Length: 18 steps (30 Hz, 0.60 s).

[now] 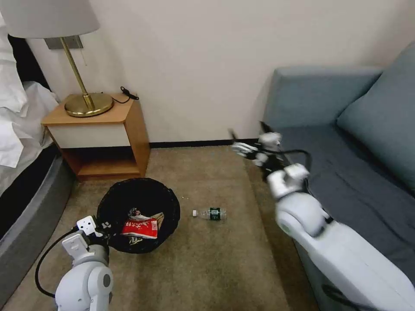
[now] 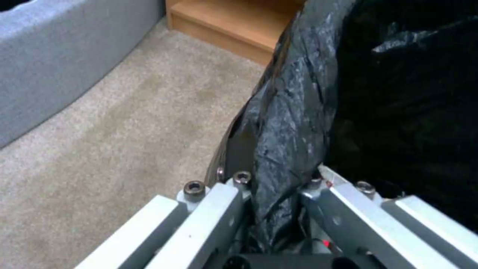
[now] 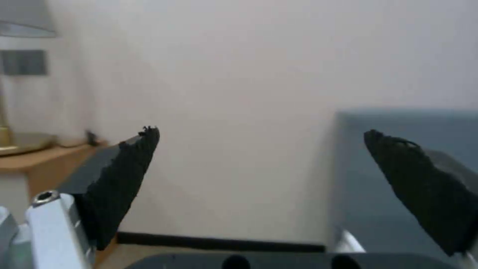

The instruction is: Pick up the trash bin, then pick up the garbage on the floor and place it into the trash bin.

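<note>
Down at the lower left of the head view, the left gripper [image 1: 103,228] is clamped on the rim of the small round trash bin lined with a crinkled black plastic bag [image 1: 142,203], its fingertips buried in the folded plastic [image 2: 283,157]. Inside lie a red-and-white snack packet [image 1: 140,227] and other scraps too dark to identify, while 1 clear plastic bottle with a dark green label [image 1: 210,213] lies on the beige carpet [image 1: 207,263] just beside the bin. Raised and blurred near the blue-grey sofa [image 1: 346,151], the right gripper [image 3: 261,144] has its 2 black fingers spread wide around nothing.
</note>
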Motion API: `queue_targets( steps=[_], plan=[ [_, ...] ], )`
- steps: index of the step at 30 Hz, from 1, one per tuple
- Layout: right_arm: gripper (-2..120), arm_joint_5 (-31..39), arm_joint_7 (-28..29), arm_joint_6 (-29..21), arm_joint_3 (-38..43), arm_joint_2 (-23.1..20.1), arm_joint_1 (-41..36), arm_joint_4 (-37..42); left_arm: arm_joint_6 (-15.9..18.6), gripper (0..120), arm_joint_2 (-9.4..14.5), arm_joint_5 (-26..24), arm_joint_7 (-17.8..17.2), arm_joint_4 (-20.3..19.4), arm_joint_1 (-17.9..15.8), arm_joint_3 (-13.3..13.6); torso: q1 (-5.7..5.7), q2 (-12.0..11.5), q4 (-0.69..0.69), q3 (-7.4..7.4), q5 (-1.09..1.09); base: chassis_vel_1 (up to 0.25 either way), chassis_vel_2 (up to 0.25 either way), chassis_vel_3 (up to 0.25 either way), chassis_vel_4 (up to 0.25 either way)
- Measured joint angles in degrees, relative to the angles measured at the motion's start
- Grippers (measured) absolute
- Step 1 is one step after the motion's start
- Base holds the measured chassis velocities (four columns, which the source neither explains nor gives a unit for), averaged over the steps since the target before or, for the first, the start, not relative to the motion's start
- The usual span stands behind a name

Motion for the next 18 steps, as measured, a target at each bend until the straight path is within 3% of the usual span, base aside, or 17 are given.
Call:
queue_targets(
  steps=[4, 8, 18],
  plan=[
    [100, -4.08, -0.19, 1.07, 2.92, 4.8, -10.49, 3.3, -0.04, 2, 0.0, 0.29, 0.0, -0.29, 0.14, -0.08, 0.0, 0.0, -0.02, 0.0, 0.0, 0.0, 0.0, 0.0, 0.0],
    [100, -7.37, -1.44, 3.4, 1.72, 9.01, -15.24, 3.13, -0.07, 2, 0.0, 0.36, 0.01, -0.74, 0.38, -0.13, 0.0, 0.0, 0.0, 0.0, -0.01, 0.0, 0.0, 0.0, 0.0],
    [100, -9.54, -3.31, 6.01, -1.59, 11.54, -16.31, 1.27, -0.16, 2, 0.0, 0.28, 0.01, -1.98, 0.95, -0.67, 0.0, 0.0, 0.01, 0.0, -0.01, -0.002, 0.004, 0.006, -0.004]
  ],
)
